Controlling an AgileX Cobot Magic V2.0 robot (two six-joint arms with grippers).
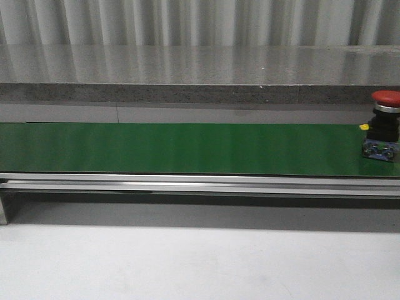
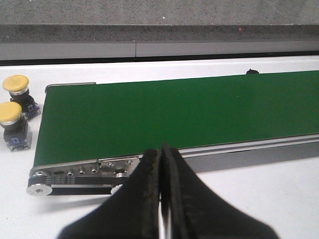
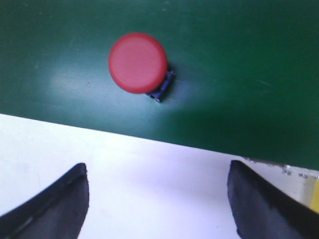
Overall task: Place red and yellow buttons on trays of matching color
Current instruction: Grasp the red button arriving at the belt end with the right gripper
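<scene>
Red button (image 1: 384,125): standing upright on the green conveyor belt (image 1: 181,149), way out at the belt's right end in the front view, red mushroom cap on top, black body, blue base at the bottom.
Red button from above: the right wrist view looks straight down on its round red cap (image 3: 137,63), a sliver of blue base peeking out beside it, green belt all around.
Right gripper (image 3: 158,199): fingers spread wide apart, one dark fingertip (image 3: 55,201) on each side of the picture, nothing between them; they hang over white table (image 3: 149,174) just off the belt's edge, and the button sits clear of them, no contact.
Left gripper (image 2: 162,159): clamped tight, the two black fingers pressed together, empty, hovering near the belt's metal end roller (image 2: 75,177).
Yellow buttons: two of them, one (image 2: 17,94) and another (image 2: 12,124), standing on the white surface just beside the belt's end in the left wrist view, close to each other, off the belt.
Backdrop: grey speckled ledge (image 1: 200,78) runs behind the belt, corrugated wall above it.
</scene>
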